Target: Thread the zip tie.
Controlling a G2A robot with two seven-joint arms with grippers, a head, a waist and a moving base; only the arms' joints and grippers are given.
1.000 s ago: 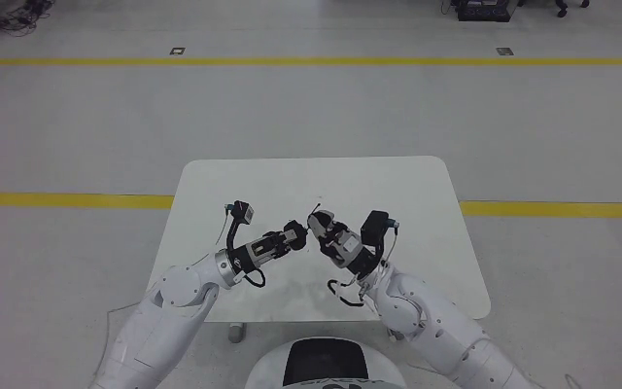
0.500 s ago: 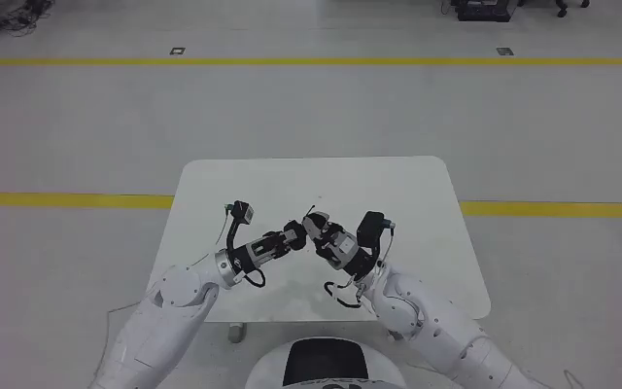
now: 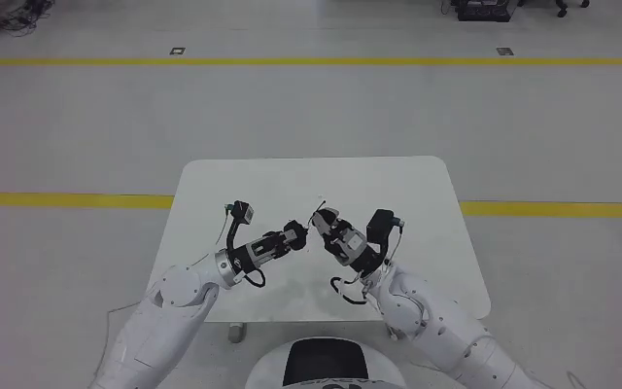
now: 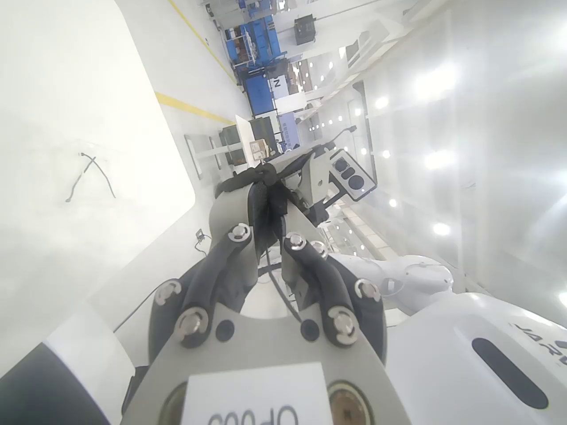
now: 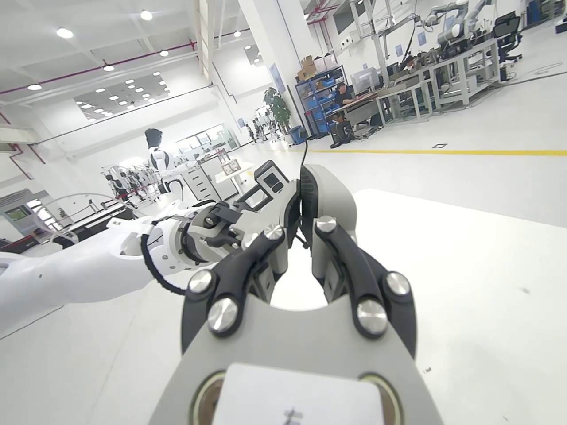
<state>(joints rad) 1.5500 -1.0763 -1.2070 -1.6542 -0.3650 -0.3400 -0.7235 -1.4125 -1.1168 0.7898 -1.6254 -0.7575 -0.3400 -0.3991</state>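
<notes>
The zip tie (image 5: 305, 152) is held over the table's (image 3: 408, 185) middle, right gripper (image 5: 301, 205) pinched on it, left gripper (image 4: 266, 210) closed on its other end; thin, springy and slick, probably best gripped close to the tip

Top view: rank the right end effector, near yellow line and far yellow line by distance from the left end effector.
1. Right end effector, just beside the left end effector, over the table.
2. Near yellow line, on the floor flanking the table.
3. Far yellow line, across the floor beyond the table.
</notes>
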